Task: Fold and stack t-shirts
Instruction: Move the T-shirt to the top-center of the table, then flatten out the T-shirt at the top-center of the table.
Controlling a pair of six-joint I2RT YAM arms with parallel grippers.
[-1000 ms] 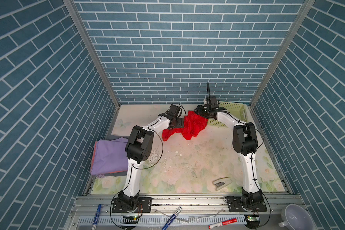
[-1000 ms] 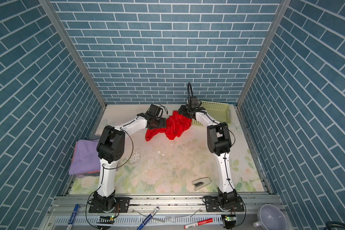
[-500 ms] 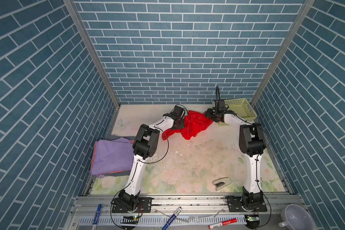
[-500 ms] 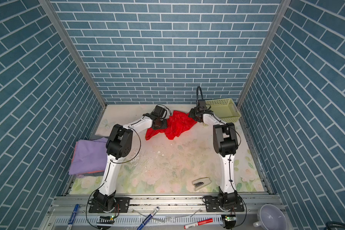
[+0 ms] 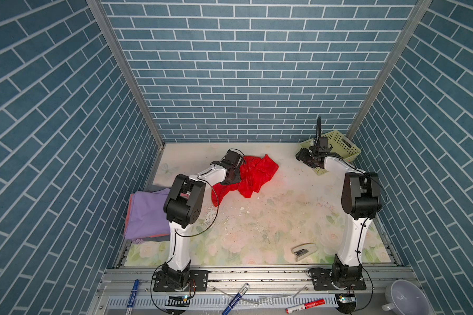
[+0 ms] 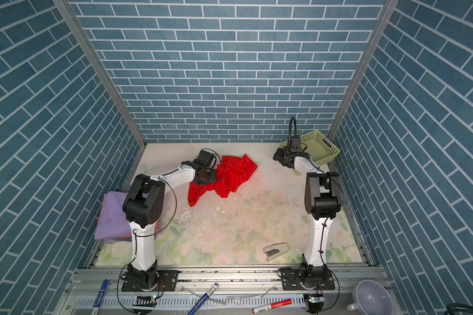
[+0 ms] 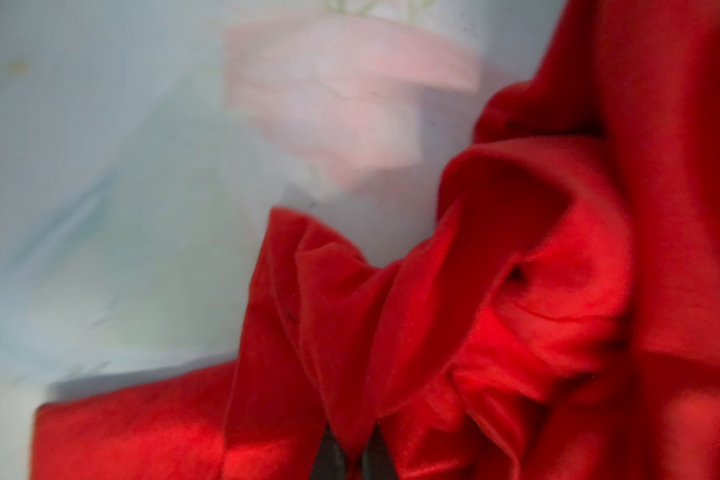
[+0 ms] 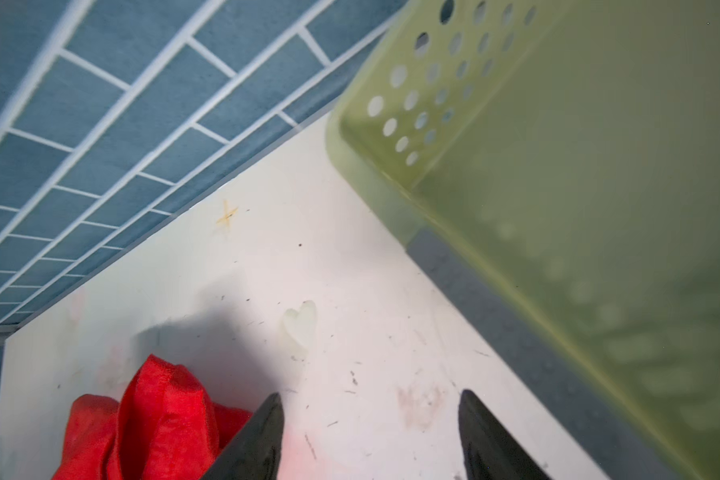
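**Top views.** In both top views we see the red t-shirt [image 5: 254, 174] [image 6: 234, 174] lying crumpled on the tabletop [image 5: 271, 218], well apart from the yellow-green basket [image 5: 339, 144] in the far corner. The left pincer [image 5: 238, 178] is sunk into the side of the heap turned away from the basket. The right pincer [image 5: 305, 158] hovers just beside the basket's left wall, with bare tabletop between it and the cloth. The heap's long axis runs slantwise. One end reaches toward the basket, and the other trails away from it toward the folded stack [image 5: 145, 215], lavender on top, which lies farthest from the basket. We cannot tell which end is collar and which is hem.

**Left wrist.** The left pincer [image 7: 352, 457] is clamped narrow on a pleat of red cloth that rises between its dark fingers [image 7: 329, 453]. The red t-shirt [image 7: 516, 291] fans away from the tips in deep folds.

**Right wrist.** The right pincer [image 8: 371, 436] stands wide and empty over bare tabletop. The basket [image 8: 558, 166] is close on one flank, and a corner of the red t-shirt [image 8: 150, 415] lies beyond the opposite finger [image 8: 258, 440].

We judge that the coming move, spreading the red t-shirt flat, turns on that gap. From the right pincer the cloth lies on the side away from the basket, so the right arm would have to cross to the basket-side end. The left arm is the nearer one and already has its grip.
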